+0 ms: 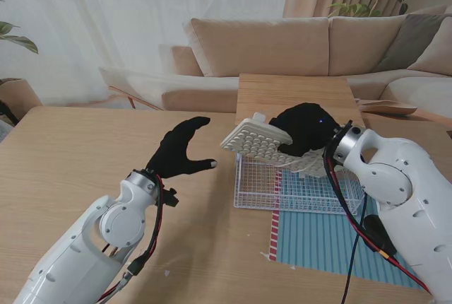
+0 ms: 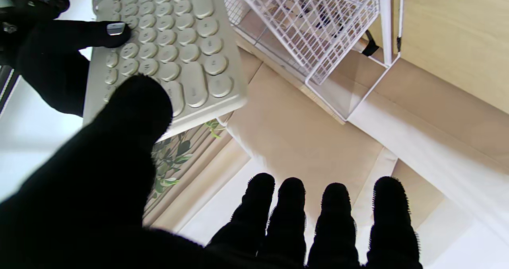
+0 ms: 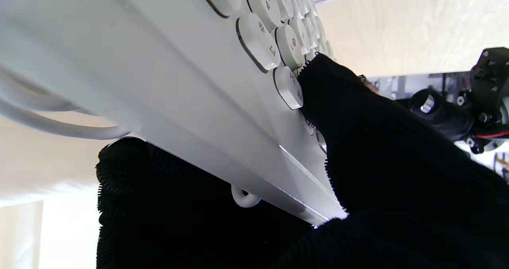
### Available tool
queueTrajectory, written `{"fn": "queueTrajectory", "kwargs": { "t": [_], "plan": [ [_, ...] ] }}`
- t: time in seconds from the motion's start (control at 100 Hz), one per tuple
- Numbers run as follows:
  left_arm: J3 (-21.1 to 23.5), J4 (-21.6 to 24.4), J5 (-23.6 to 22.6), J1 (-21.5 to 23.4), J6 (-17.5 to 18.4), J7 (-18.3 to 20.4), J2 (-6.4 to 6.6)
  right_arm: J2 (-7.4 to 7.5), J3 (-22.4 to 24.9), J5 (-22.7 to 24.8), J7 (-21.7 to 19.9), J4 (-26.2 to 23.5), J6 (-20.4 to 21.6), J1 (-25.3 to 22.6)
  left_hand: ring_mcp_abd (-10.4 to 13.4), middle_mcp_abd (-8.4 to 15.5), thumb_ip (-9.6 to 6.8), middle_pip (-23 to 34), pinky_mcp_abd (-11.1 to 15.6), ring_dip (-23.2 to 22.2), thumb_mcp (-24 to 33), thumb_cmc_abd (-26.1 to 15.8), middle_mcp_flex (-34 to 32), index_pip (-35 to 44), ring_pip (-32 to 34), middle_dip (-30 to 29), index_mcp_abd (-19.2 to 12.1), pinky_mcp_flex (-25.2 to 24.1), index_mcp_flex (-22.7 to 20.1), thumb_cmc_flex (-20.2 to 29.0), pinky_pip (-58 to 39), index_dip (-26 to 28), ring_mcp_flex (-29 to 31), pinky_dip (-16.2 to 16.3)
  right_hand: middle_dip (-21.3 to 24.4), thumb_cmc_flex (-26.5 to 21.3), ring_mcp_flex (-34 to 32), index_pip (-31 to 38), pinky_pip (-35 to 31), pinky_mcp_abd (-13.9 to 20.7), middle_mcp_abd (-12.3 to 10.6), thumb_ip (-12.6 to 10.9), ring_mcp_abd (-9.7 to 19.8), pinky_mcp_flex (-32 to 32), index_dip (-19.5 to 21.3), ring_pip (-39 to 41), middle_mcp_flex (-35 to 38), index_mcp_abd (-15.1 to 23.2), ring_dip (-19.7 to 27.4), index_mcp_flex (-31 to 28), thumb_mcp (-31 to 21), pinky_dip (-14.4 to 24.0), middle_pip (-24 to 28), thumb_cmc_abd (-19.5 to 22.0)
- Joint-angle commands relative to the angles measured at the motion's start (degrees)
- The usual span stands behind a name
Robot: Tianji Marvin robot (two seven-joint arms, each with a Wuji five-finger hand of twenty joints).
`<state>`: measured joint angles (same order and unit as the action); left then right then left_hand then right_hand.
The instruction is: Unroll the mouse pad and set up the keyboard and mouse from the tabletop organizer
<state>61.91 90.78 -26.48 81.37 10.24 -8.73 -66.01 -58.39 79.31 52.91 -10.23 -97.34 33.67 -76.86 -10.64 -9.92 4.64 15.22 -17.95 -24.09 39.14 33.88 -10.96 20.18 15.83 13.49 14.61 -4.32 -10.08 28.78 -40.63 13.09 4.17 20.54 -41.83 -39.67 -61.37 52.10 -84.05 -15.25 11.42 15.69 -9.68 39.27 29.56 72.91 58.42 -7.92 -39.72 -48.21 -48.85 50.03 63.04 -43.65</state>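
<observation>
A cream keyboard [image 1: 256, 140] with round keys hangs tilted above the white wire organizer [image 1: 300, 189]. My right hand [image 1: 305, 129] is shut on its far long edge, thumb on the keys [image 3: 342, 114] and fingers under the case. The same keyboard [image 2: 167, 50] fills the upper left of the left wrist view, and its underside [image 3: 167, 102] fills the right wrist view. My left hand [image 1: 182, 150] is raised left of the keyboard, open, fingers spread, a small gap from the board. The blue striped mouse pad [image 1: 332, 237] lies flat under and in front of the organizer. No mouse can be made out.
The wooden table [image 1: 78, 170] spreads to the left. A smaller wooden side table [image 1: 296, 92] and a beige sofa [image 1: 282, 49] stand beyond the far edge. A white cable [image 3: 55, 121] trails from the keyboard.
</observation>
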Motion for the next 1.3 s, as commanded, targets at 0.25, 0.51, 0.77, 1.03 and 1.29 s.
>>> {"fn": "queueTrajectory", "kwargs": {
  "t": [0.25, 0.51, 0.77, 1.03, 1.29],
  "plan": [
    [-1.14, 2.60, -0.43, -1.10, -0.69, 1.98, -0.09, -0.36, -2.00, -0.30, -0.76, -2.70, 3.10, 1.53, -0.89, -0.31, 2.93, -2.37, -1.19, 0.56, 5.66, 6.41, 0.24, -2.79, -0.84, -1.47, -1.25, -0.73, 1.21, -2.22, -0.63, -1.26, 0.42, -0.15, -0.70, -7.35, -1.89, 3.56, 5.13, 1.84, 3.65, -2.97, 3.20, -2.15, 2.10, 2.83, -0.78, 8.68, -2.12, -1.59, -10.11, 1.16, 1.07, 3.80],
    [-3.58, 2.34, 1.39, -2.74, -2.91, 2.60, -0.48, -0.15, -4.33, -0.77, -2.05, -3.00, 5.06, 2.85, -1.27, 0.27, 3.12, -2.28, -1.53, 0.17, 6.18, 5.85, 0.17, -3.00, -1.03, -0.60, -3.10, -0.77, 0.88, -1.54, -0.21, -1.37, 0.30, -0.39, -0.71, -6.98, -1.51, 3.46, 5.97, 2.63, 2.89, -2.82, 3.77, -2.43, 2.27, 2.44, -1.03, 9.42, -2.40, -1.40, -9.77, 1.18, 0.95, 4.35],
    [-5.66, 2.75, 1.91, -3.14, -4.69, 3.64, -0.52, -0.31, -6.44, 0.10, -0.74, -1.82, 5.45, 3.96, -2.33, 0.73, 1.42, 12.92, -2.77, -2.74, 9.43, 2.12, -2.97, 5.62, 8.65, 7.12, -4.51, 1.47, -5.03, 3.02, -4.90, 3.13, 4.94, 1.99, -0.87, -6.31, -1.29, 3.22, 6.75, 3.24, 1.63, -2.61, 4.53, -2.56, 2.54, 1.91, -1.50, 10.11, -2.54, -0.67, -9.09, 1.10, 0.94, 5.54],
    [-6.87, 2.69, 4.86, -2.48, -7.12, 0.62, -1.79, -0.51, -7.01, 2.28, 1.97, -0.10, 5.19, 3.85, -5.45, 0.55, 2.01, 19.20, -6.83, -8.20, 11.11, -5.97, -27.37, 14.85, 20.06, 10.93, -7.59, 9.94, -24.89, 10.94, -15.66, 8.26, 26.65, 8.18, -1.15, -5.48, -0.78, 2.75, 10.40, 3.60, -0.40, -2.73, 5.39, -4.01, 3.71, 0.82, -2.40, 10.86, -2.54, 0.89, -7.26, -0.86, 0.84, 7.47],
    [-7.94, 1.59, 6.83, -2.41, -8.79, -3.31, -3.25, -0.51, -8.08, 3.80, 3.12, 2.18, 3.42, 4.09, -8.95, -1.16, 4.96, 17.78, -8.47, -15.52, 0.96, -5.29, -47.16, 33.39, 30.25, 27.32, -10.55, 17.00, -35.16, 26.46, -23.25, 6.02, 41.42, 13.46, -0.73, -4.42, -0.75, 2.43, 11.37, 3.38, -2.04, -2.82, 5.67, -4.54, 3.80, -0.26, -2.44, 11.18, -2.06, 1.65, -6.54, -1.86, 0.36, 7.58]
  ]
}}
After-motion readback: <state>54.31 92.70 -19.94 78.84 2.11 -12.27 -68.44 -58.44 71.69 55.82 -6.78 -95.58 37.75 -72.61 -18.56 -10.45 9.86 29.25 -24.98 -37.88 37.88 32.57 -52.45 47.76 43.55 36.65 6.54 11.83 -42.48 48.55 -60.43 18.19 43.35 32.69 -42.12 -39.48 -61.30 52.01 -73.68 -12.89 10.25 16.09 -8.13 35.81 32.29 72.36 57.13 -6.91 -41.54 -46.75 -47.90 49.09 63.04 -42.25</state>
